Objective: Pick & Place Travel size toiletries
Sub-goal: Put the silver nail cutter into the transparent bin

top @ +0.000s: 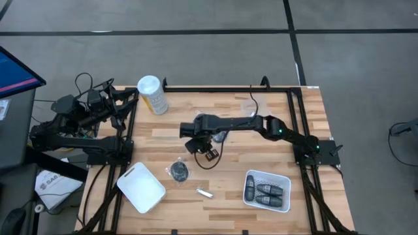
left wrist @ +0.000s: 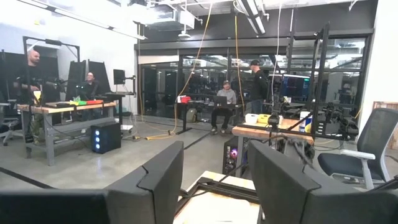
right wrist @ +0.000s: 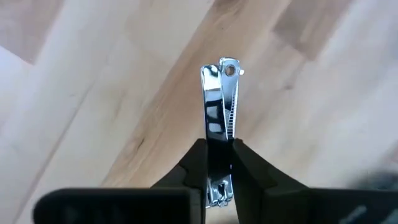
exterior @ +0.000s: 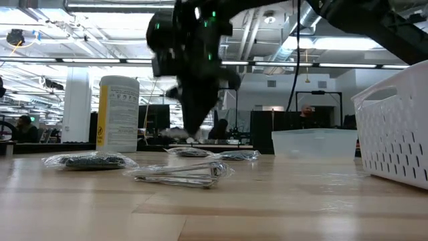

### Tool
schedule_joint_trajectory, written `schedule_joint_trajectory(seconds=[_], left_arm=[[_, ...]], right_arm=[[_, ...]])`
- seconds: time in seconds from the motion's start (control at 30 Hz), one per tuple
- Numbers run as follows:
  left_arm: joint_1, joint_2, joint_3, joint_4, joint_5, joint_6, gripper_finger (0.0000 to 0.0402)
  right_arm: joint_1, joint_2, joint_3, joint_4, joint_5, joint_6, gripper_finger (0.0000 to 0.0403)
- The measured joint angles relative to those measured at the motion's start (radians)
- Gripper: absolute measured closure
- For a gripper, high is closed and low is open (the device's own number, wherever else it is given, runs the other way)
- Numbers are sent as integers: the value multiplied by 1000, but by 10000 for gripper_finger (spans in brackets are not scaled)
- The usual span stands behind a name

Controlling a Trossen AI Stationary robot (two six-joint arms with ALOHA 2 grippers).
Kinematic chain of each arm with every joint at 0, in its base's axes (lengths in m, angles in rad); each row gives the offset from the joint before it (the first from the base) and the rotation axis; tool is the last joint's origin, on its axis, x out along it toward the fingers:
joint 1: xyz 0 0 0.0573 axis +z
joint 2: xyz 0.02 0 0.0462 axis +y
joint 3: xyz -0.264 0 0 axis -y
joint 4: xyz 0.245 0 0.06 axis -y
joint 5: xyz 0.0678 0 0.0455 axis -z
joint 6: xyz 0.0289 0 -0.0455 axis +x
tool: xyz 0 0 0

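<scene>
My right gripper (top: 205, 150) (right wrist: 219, 148) reaches over the middle of the table and is shut on a shiny silver nail clipper (right wrist: 219, 102). In the low view it (exterior: 192, 130) points down above the wood. A flat dark disc in a clear bag (top: 177, 172) and a small silver piece (top: 204, 193) lie flat on the table near the front. Dark grey capsules (top: 266, 191) lie in the white basket (top: 285, 180). Bagged items (exterior: 87, 161) (exterior: 182, 173) also show in the low view. My left gripper (left wrist: 214, 186) is open, parked off the table's left edge. My right gripper pinches the nail clipper between its two fingers (right wrist: 196, 165), on the clipper's narrow sides near one end (right wrist: 217, 135). The fingers come from above, pointing down and lying along it. Most of the clipper sticks out past the fingertips, and it looks lifted off the wood.
A tall white-and-yellow canister with a white lid (top: 151, 94) stands at the far left of the table. A white tray (top: 140, 187) lies at the near left, the basket at the near right. Another bagged item (top: 219, 136) lies beside the right arm. People stand and sit in the room beyond.
</scene>
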Motion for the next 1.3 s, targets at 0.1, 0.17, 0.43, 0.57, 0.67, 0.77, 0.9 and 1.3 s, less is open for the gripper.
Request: schedule_joint_trajectory(seconds=[0.1, 0.17, 0.43, 0.57, 0.67, 0.77, 0.9, 1.3], left_arm=[[0, 0, 0, 0, 0, 0, 224], [0, 0, 0, 0, 0, 0, 224], [0, 0, 0, 1, 0, 23, 224], [0, 0, 0, 2, -13, 26, 224], [0, 0, 0, 2, -20, 26, 224], [0, 0, 0, 2, -20, 26, 224], [0, 0, 0, 3, -20, 26, 224], [0, 0, 0, 3, -34, 26, 224]], right_arm=[[-6, -5, 80, -56, -2, 2, 368], [-11, -59, 48, -49, -2, 6, 368], [-105, -248, 46, -125, -5, 145, 368], [-172, -320, 47, -145, -5, 254, 368], [-230, -350, 36, -170, -4, 329, 368], [-285, -383, -21, -170, 0, 373, 368], [-346, -437, -154, -171, -1, 391, 368], [-517, -762, -857, 171, 18, 520, 368]])
